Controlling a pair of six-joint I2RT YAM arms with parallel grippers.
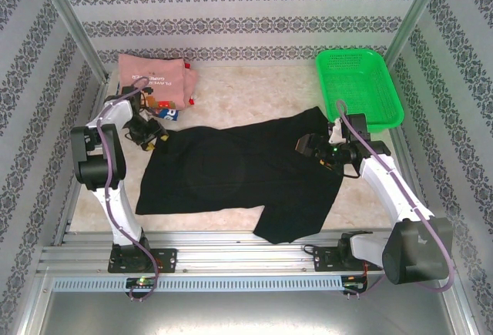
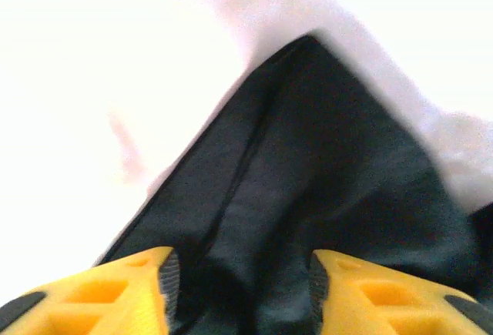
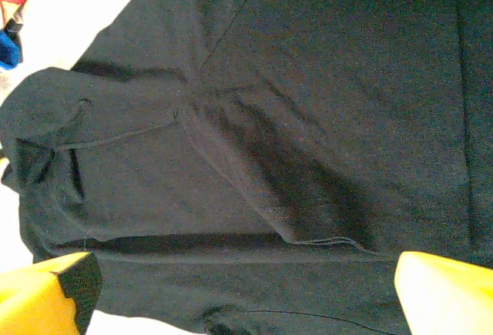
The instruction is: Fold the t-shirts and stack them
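- You've got the black t-shirt (image 1: 231,173) spread flat across the middle of the table (image 1: 254,92), and one flap of it juts toward the near edge on the right side
- Your left pincer (image 1: 152,136) is down low at the shirt's far-left corner, close to the table's left edge
- In the left wrist view its yellow fingers (image 2: 131,289) stand partly apart, with a ridge of black cloth running up between them; the cloth lies loose in the gap and nothing is clamped
- Ahead of those fingers the shirt's corner narrows to a point, with bare pale table on both sides of it
- Your right pincer (image 1: 306,149) hovers over the right part of the black shirt, toward the table's right edge
- In the right wrist view that pincer is wide apart and holding nothing; creased black cloth with a stitched hem line lies beneath it, and you can't tell whether the tips touch the cloth
- The pink t-shirt (image 1: 154,75) lies folded at the table's far-left corner
- The blue-and-white printed t-shirt (image 1: 166,113) peeks out at the pink one's near edge, just beyond your left pincer
- The green basket (image 1: 354,81) sits at the far-right corner, clear of the black shirt
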